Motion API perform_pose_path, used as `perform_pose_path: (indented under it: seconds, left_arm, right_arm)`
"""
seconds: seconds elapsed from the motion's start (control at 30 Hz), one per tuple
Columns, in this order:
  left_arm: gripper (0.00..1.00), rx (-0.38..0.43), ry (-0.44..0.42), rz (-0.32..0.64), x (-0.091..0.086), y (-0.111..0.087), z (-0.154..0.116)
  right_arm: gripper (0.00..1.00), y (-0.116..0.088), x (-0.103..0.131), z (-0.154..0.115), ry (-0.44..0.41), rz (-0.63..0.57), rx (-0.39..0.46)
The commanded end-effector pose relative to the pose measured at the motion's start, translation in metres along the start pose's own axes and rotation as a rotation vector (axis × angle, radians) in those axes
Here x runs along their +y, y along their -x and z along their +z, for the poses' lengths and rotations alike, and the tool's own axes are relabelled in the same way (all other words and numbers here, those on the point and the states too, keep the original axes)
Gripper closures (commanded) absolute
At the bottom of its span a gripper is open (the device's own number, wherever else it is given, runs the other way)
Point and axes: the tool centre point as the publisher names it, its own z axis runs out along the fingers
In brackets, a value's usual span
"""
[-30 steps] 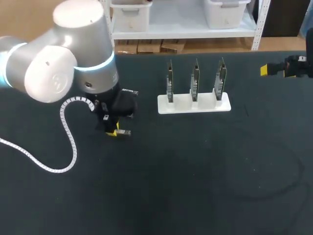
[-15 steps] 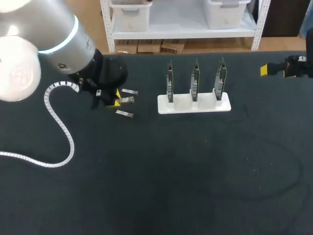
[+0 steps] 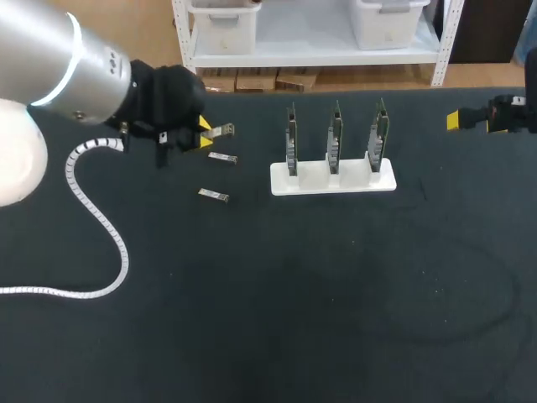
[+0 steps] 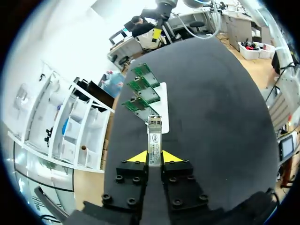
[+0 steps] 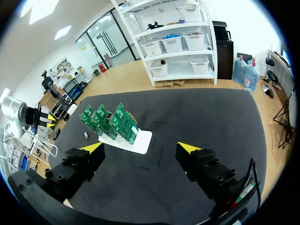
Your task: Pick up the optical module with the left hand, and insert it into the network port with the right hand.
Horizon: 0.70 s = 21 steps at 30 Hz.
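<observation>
Metal optical module (image 4: 155,132), slim and boxy, pinched by left claw (image 4: 154,157), right claw (image 5: 140,148) spread wide

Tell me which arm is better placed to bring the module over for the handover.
Probably left: the left gripper is shut on the module; the right gripper hangs open, empty.

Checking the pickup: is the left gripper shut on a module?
Shut: the left gripper's yellow-tipped fingers pinch the small silver optical module from both sides.
</observation>
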Motion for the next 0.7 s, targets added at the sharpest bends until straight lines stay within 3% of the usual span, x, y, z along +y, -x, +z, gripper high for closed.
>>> perform_pose_path:
  seconds: [0.03, 0.53, 0.6, 0.7]
  left_arm:
    - [1.0, 0.033, -0.045, 0.011, 0.0, -0.002, -0.005]
    - [1.0, 0.033, -0.045, 0.011, 0.0, -0.002, -0.005]
    - [1.0, -0.007, -0.032, -0.038, -0.019, -0.005, -0.005]
    - [1.0, -0.072, 0.043, -0.097, -0.026, 0.0, -0.008]
  right_arm:
    - [0.0, 0.0, 0.0, 0.0, 0.0, 0.0, 0.0]
    - [0.0, 0.0, 0.0, 0.0, 0.0, 0.0, 0.0]
    - [0.0, 0.0, 0.0, 0.0, 0.0, 0.0, 0.0]
    - [0.0, 0.0, 0.0, 0.0, 0.0, 0.0, 0.0]
